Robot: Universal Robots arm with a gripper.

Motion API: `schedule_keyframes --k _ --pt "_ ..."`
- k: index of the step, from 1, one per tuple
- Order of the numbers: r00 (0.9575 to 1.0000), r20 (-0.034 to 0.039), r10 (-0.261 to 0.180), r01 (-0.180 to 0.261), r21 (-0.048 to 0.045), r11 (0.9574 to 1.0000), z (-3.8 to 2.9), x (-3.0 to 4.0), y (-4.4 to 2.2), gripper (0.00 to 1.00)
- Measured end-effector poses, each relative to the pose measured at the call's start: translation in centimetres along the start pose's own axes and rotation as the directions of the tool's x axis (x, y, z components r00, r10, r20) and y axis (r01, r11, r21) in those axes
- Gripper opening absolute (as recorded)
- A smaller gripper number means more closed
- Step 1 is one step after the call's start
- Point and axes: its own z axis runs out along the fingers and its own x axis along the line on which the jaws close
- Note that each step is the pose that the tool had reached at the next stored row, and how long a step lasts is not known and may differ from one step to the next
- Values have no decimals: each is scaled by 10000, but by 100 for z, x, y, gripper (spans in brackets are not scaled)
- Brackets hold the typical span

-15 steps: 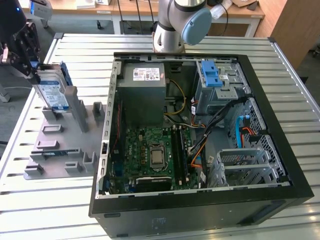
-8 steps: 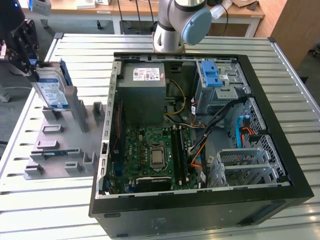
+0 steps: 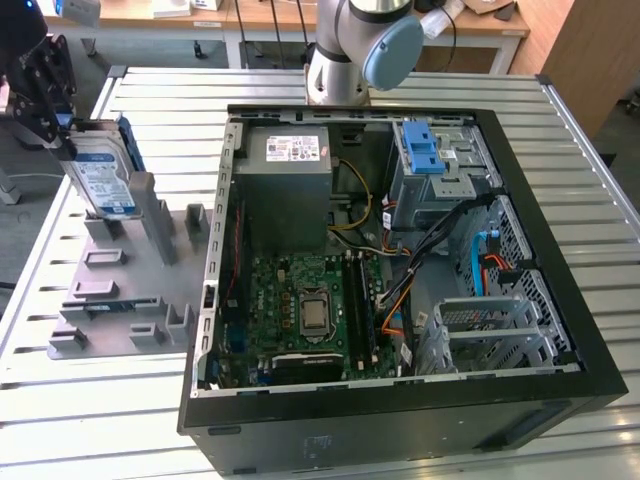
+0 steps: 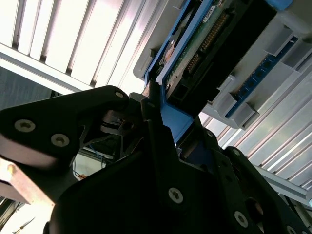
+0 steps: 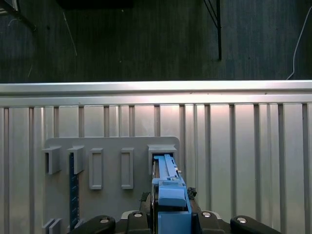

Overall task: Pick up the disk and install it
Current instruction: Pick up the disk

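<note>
Slatted metal tabletop (image 3: 590, 200) with an open computer case (image 3: 350, 430): disk gripped, not yet installed.
At the exterior view's left, the pincer (image 3: 60, 135) is clamped on the blue frame of the disk (image 3: 105, 180), which stands on edge at its slot in the grey holder plate (image 3: 110, 290), well apart from the case. I judge step 1 well along.

You won't find any wording you can actually read here. In the exterior view, at about ten o'clock, the disk (image 3: 98, 165) carries a white-and-blue label (image 3: 108, 190) whose print is too small to make out. Near twelve o'clock, the white sticker (image 3: 293, 148) on the grey metal box (image 3: 290, 205) shows fine dark lines of print, equally illegible.
</note>
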Motion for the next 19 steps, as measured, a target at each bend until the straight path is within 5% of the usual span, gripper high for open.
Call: schedule_keyframes --k 11,19 --pt "10000 -1 0 0 -1 10000 -5 0 0 36" --pt "10000 -1 0 0 -1 10000 -87 -2 0 36"
